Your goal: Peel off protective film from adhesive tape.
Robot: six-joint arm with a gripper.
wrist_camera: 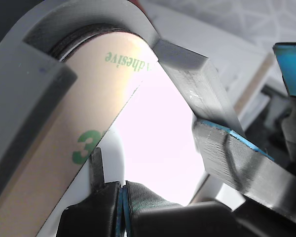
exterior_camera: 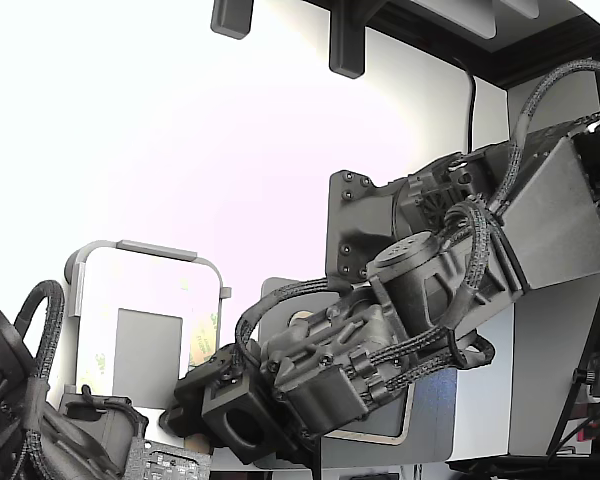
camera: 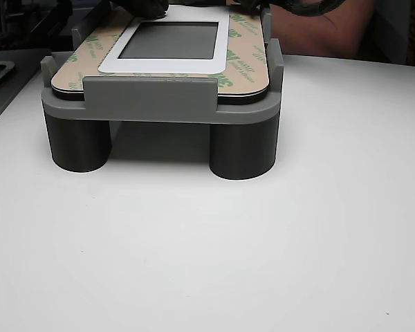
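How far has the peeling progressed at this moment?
Nothing looks peeled yet: the protective film lies flat all around the part in its grey fixture. In hand: the claw sits at the film's edge by one corner; its fingertips appear closed there, though a grip on the film is unclear. The entire peel is left.

A: State of the protective film (camera: 243,66)?

B: A tan rounded-rectangle band with green printed marks is seen lying flat on top of the grey four-legged fixture (camera: 149,105), framing a white border around a dark grey centre.

A: Wrist view?

B: One curved corner of the film (wrist_camera: 64,148) is shown, with green lettering reading "adhesive". The adhesive tape cannot be told apart.
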